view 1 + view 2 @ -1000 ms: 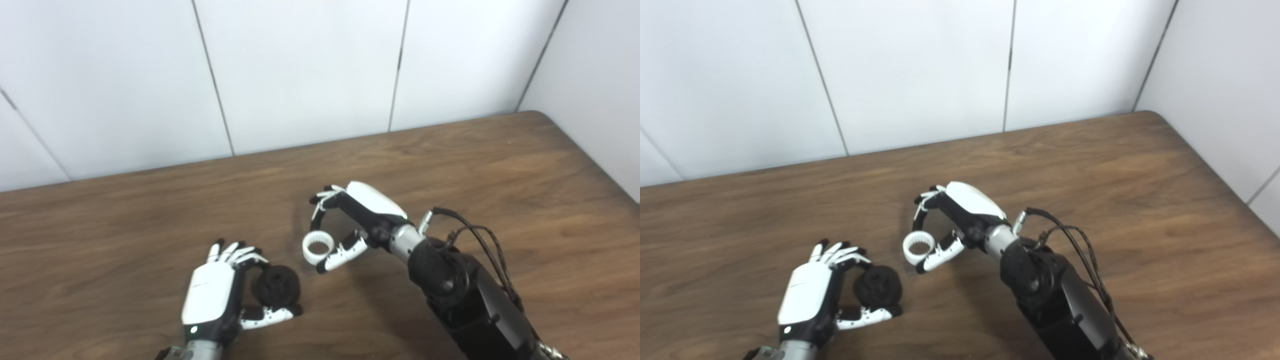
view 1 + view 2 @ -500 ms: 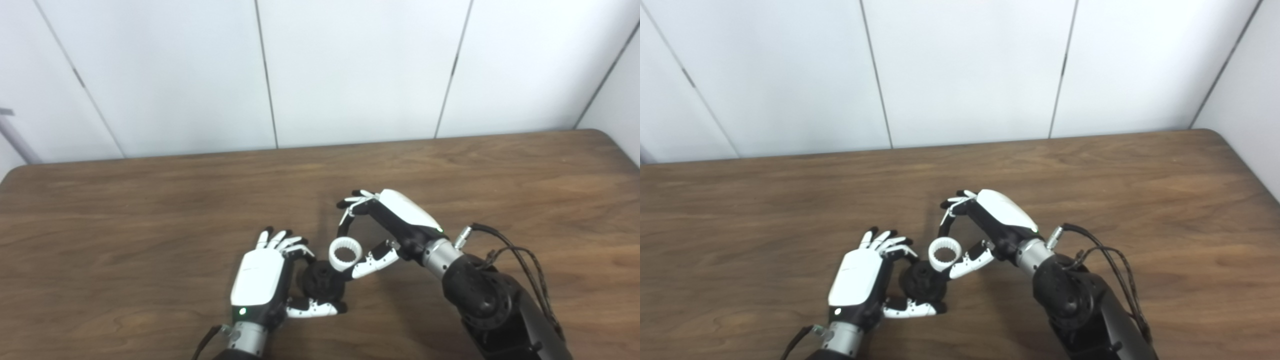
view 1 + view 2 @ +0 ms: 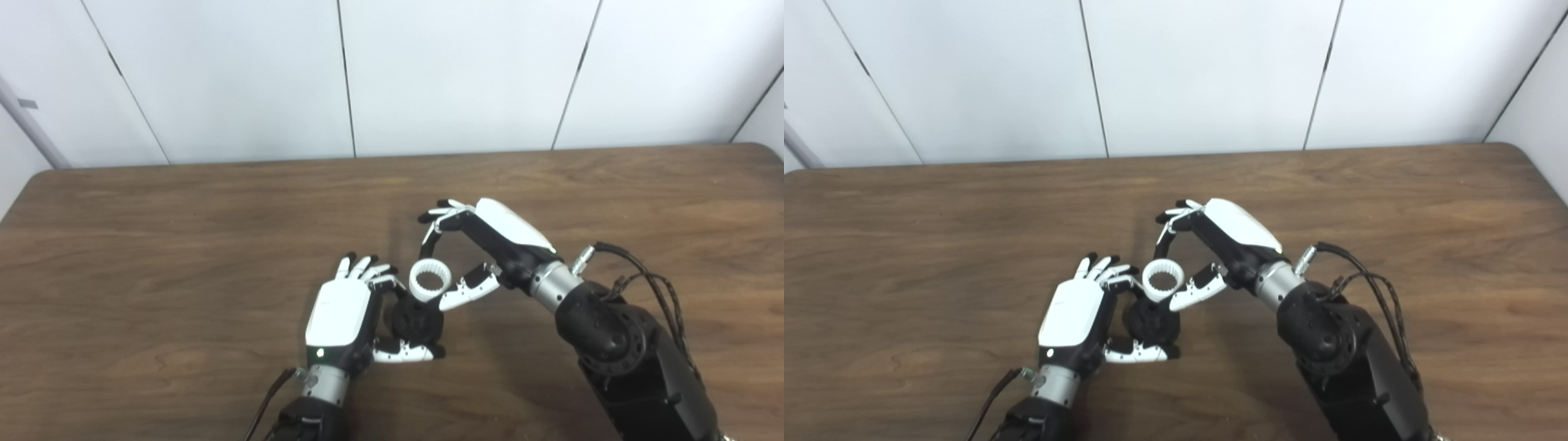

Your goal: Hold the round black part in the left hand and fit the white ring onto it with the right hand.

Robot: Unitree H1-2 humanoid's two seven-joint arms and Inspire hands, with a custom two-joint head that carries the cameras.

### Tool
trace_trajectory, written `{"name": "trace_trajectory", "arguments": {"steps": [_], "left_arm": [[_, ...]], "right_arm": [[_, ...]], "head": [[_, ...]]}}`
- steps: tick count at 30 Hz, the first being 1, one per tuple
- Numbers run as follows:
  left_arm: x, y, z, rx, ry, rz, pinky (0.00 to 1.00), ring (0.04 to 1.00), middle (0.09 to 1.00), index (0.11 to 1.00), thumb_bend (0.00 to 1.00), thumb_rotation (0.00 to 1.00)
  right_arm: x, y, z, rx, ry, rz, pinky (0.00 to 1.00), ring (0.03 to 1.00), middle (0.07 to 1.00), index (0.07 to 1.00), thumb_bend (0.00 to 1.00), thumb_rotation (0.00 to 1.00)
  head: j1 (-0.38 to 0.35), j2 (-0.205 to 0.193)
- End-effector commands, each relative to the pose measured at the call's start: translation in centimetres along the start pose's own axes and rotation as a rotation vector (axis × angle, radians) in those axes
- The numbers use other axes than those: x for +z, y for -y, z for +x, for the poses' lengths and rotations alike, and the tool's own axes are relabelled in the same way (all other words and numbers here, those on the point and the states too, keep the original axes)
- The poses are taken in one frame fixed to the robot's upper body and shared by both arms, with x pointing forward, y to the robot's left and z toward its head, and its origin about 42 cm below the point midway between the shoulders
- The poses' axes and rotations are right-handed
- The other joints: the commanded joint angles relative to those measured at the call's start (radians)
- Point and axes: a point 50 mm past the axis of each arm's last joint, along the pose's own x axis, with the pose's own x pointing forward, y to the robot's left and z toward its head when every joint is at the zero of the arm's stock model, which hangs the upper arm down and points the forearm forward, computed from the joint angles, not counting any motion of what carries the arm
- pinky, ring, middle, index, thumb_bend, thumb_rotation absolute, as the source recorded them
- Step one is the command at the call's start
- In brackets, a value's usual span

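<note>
The round black part (image 3: 416, 320) sits in my left hand (image 3: 343, 315), gripped between the fingers above and the thumb below, just above the table. My right hand (image 3: 484, 248) pinches the white toothed ring (image 3: 429, 279) between its fingers and thumb. The ring hangs just above and slightly beyond the black part, its lower rim overlapping the part's upper edge; whether they touch I cannot tell. In the right eye view the ring (image 3: 1162, 278) lies over the black part (image 3: 1149, 323) in the same way.
The brown wooden table (image 3: 184, 245) spreads to both sides, its far edge against a white panelled wall (image 3: 429, 73). Black cables (image 3: 637, 275) run along my right forearm.
The camera has swung, shifting the whole picture. My hands have come together: the ring, earlier apart to the right of the black part, now overlaps its upper edge.
</note>
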Motion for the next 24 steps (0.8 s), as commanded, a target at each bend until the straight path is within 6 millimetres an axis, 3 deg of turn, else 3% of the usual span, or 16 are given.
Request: {"name": "trace_trajectory", "arguments": {"steps": [1,8,24], "left_arm": [[-0.2,1.0,-0.1,-0.062,-0.009,0.015,1.00,0.909,0.799,0.484,0.52,0.05],[-0.1,0.6,0.1,-0.057,-0.008,0.018,1.00,0.907,0.794,0.484,0.52,0.06],[-0.3,0.3,0.2,-0.054,-0.009,0.032,1.00,0.904,0.795,0.484,0.52,0.06]], "right_arm": [[1.6,1.8,0.2,-0.052,0.067,-0.023,0.95,0.957,0.840,0.484,0.52,0.14],[1.5,1.6,0.6,-0.039,0.073,-0.025,0.95,0.955,0.836,0.484,0.52,0.14],[1.0,0.2,1.1,0.011,0.057,-0.030,0.97,0.960,0.838,0.484,0.52,0.14]], "head": [[0.001,0.016],[0.003,0.037],[0.001,0.047]]}}
